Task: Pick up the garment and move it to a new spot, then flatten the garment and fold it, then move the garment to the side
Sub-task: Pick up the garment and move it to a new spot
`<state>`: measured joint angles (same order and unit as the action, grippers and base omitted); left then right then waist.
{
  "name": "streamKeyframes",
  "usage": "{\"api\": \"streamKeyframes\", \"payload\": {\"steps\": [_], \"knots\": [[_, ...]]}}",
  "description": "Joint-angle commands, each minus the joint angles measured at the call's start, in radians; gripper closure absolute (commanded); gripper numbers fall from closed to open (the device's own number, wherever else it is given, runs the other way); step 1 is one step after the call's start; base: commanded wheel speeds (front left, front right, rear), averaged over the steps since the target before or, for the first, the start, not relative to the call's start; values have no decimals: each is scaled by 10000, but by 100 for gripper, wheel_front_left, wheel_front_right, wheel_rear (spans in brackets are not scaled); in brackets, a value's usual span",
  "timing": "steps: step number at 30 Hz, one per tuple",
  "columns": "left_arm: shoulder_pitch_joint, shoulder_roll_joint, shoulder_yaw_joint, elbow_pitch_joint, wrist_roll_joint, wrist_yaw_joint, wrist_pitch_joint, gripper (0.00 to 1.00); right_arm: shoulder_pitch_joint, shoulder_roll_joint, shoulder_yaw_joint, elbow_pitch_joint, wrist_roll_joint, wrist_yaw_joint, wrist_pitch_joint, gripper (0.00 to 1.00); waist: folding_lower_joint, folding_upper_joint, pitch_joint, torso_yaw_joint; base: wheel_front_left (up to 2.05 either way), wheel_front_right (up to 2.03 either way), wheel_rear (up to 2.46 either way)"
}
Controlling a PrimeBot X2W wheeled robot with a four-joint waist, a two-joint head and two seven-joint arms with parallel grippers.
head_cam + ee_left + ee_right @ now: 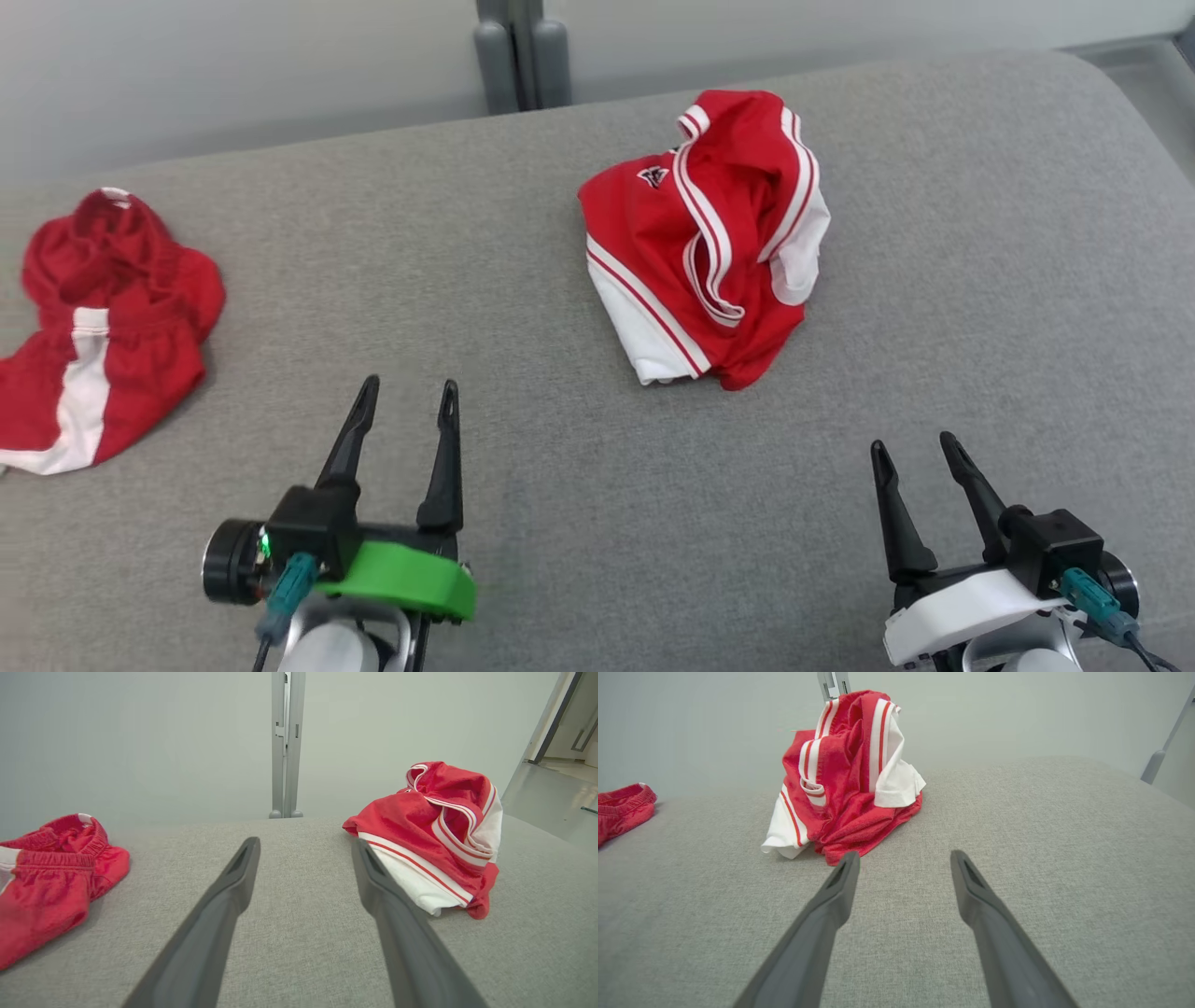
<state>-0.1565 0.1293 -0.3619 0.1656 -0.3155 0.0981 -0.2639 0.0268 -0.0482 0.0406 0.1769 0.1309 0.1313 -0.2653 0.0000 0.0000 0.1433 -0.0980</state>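
Observation:
A crumpled red garment point(709, 233) with white panels and stripes lies bunched in a heap on the grey cushioned surface point(560, 485), toward the back middle. My left gripper point(411, 385) stands open and empty at the lower left, well short of the heap. In the left wrist view the garment point(430, 830) lies just right of my open left gripper point(304, 843). At the lower right, my right gripper point(913, 443) is also open and empty. The right wrist view has the garment point(850, 779) ahead and left of my right gripper point(904, 855), its hem close to the left fingertip.
A second red and white garment point(93, 317) lies rumpled at the surface's far left edge, also seen as red cloth point(46, 877) in the left wrist view. A grey post point(523, 56) stands behind the surface against a pale wall. Bare grey fabric spreads between and right of the grippers.

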Motion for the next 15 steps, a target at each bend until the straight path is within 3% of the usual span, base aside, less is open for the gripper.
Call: {"api": "streamKeyframes", "payload": {"steps": [1, 7, 15], "knots": [[534, -105, 234, -274, 303, -151, -6, 0, 247, -35, -30, -66, -9, -10, 15, 0, 0, 0, -1476, 1430, 0, 0, 0], [2198, -516, 1382, -992, 1128, -658, -6, 0, 522, -33, -140, -329, -98, -10, 15, 0, 0, 0, -1719, 1385, 0, 0, 0], [3069, -780, 2281, -1096, 1315, -875, -6, 0, 986, -35, 125, -1046, -88, -10, 15, 0, 0, 0, -1987, 1189, 0, 0, 0]]}}
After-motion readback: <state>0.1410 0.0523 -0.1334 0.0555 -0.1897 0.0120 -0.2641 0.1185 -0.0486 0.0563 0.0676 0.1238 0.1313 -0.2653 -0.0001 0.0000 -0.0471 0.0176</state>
